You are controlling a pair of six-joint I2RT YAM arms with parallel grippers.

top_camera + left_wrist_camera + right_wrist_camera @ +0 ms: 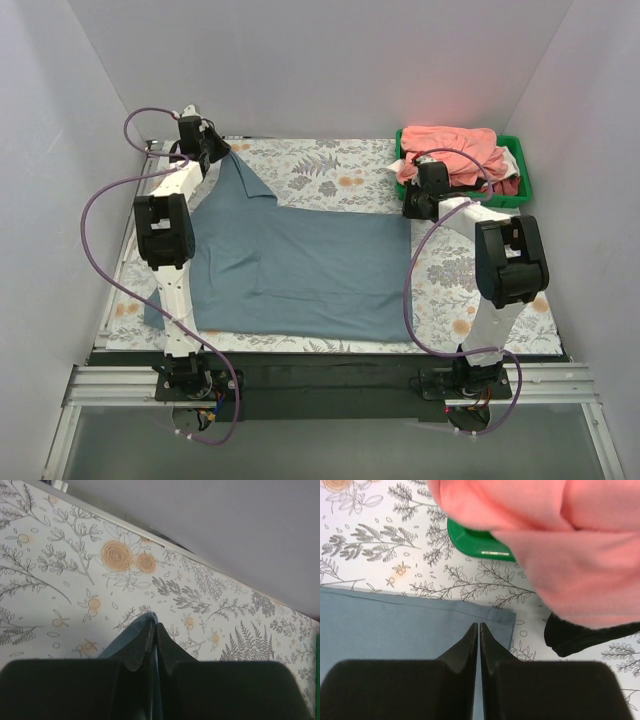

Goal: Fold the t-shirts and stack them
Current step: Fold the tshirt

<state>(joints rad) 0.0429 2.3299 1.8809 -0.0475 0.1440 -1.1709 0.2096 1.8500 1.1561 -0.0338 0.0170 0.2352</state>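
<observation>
— Entry one, left gripper (154,626): how is it listed?
— Clenched. A corner of the grey-blue shirt (310,270) is pinched between its jaws, over the floral table cover (320,170) near the table's far left corner.

— Entry two, right gripper (479,626)?
— Its jaws are drawn almost together, with the tips set down on the far right corner of the same shirt, just inside the hem. Whether cloth is caught between them cannot be told.

— How is the shirt itself entered?
— It is spread across the middle of the cover and lies mostly flat. A tapering flap runs from the main body up to the left gripper's hold.

— What is recorded beyond the shirt?
— A green bin (470,540) is placed at the far right corner of the table. A salmon-pink shirt (560,545) is heaped in it and spills over its rim, close above the right gripper. A black cloth (570,637) is seen under the pink cloth's edge, on the cover, near the grey-blue shirt's corner but apart from it.
</observation>
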